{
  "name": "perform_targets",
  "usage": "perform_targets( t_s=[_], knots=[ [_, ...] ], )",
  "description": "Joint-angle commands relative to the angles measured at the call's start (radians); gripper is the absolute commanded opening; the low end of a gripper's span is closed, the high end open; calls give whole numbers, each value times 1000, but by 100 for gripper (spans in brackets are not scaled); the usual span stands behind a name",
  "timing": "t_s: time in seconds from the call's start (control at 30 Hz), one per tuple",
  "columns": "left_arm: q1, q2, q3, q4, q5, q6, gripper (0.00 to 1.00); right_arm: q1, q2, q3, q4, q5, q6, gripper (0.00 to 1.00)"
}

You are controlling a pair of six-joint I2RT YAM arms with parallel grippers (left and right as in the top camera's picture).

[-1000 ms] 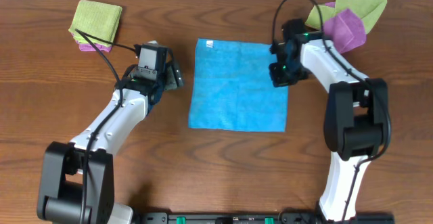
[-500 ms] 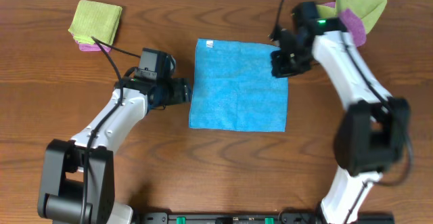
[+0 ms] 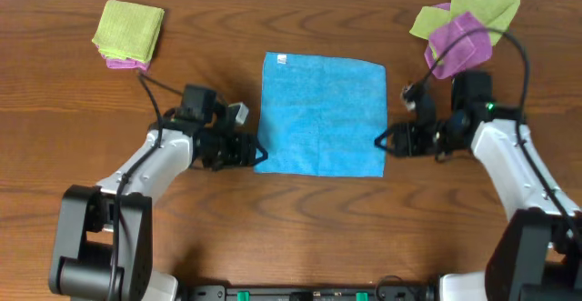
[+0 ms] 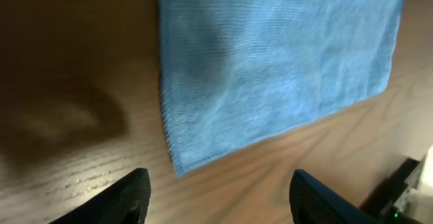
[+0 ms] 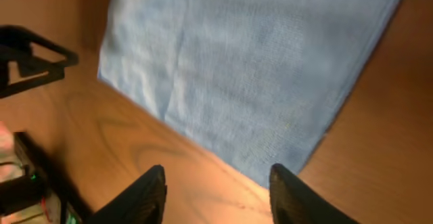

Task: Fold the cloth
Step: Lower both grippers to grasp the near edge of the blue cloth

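Note:
The sky-blue cloth (image 3: 320, 115) lies flat and spread out mid-table, its white tag (image 3: 281, 60) at the back-left corner. My left gripper (image 3: 257, 155) is low at the cloth's front-left corner, open. In the left wrist view the cloth (image 4: 270, 55) ends just ahead of the left gripper (image 4: 216, 200), with only bare wood between the fingers. My right gripper (image 3: 384, 143) is at the front-right corner, open. From the right wrist, the cloth (image 5: 257, 68) has its corner reaching toward the right gripper (image 5: 218, 193), which holds nothing.
A folded lime-green cloth on a purple one (image 3: 129, 30) lies at the back left. A loose green and purple pile (image 3: 464, 28) sits at the back right, behind the right arm. A black rail (image 3: 309, 292) runs along the table's front edge.
The right gripper has swung from the cloth's back-right edge down to its front-right corner and opened. The left gripper has moved right and forward to the front-left corner, its jaws narrowing a little.

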Motion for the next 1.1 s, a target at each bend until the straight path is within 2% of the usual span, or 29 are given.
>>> perform_targets(
  t_s=[0.0, 0.2, 0.27, 0.33, 0.43, 0.5, 0.73, 1.07],
  knots=[
    [39, 7, -63, 49, 52, -9, 68, -11, -11, -73, 50, -83, 69, 52],
    [24, 7, -143, 218, 47, -100, 74, -29, -11, -164, 165, -26, 164, 55],
    [24, 8, -159, 259, 37, -127, 76, -39, -11, -178, 178, 14, 164, 60],
    [24, 8, -170, 281, 29, -140, 79, -48, -11, -190, 177, 26, 164, 72],
    [24, 10, -172, 291, 29, -140, 80, -49, -11, -213, 178, 29, 165, 84],
    [24, 11, -172, 290, 31, -146, 81, -49, -11, -229, 181, 48, 180, 87],
    [23, 16, -192, 237, 52, -155, 81, -43, -10, -294, 256, 50, 236, 87],
    [11, 16, -231, 299, 52, -222, 81, -3, -3, -385, 383, 21, 307, 80]
  ],
)
